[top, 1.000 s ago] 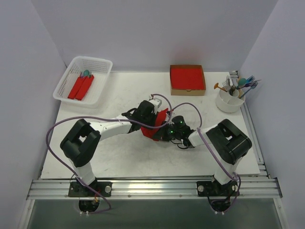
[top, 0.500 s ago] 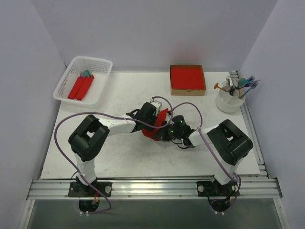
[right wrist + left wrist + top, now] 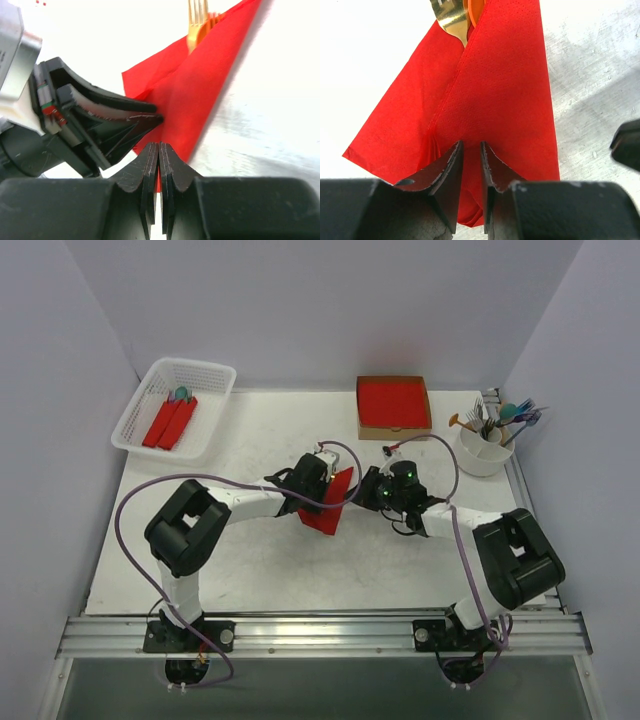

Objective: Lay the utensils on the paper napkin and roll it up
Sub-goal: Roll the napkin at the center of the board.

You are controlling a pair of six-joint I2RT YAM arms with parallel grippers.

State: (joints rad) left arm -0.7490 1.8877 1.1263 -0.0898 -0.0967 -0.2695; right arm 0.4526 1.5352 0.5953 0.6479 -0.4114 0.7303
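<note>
Right pincer [image 3: 158, 145], clenched, now farther back beside the paper napkin [image 3: 505, 100]; left pincer [image 3: 471, 145] tight on it.

The overhead camera looks steeply down from the near edge of the table [image 3: 250, 560], far enough to hold the napkin [image 3: 328, 505] mid-frame. The wrist cameras sit very close, one at the napkin's left, one at its right. All three views share it.

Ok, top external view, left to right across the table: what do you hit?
white basket → paper napkin → cardboard box with the red stack → utensil cup
</note>
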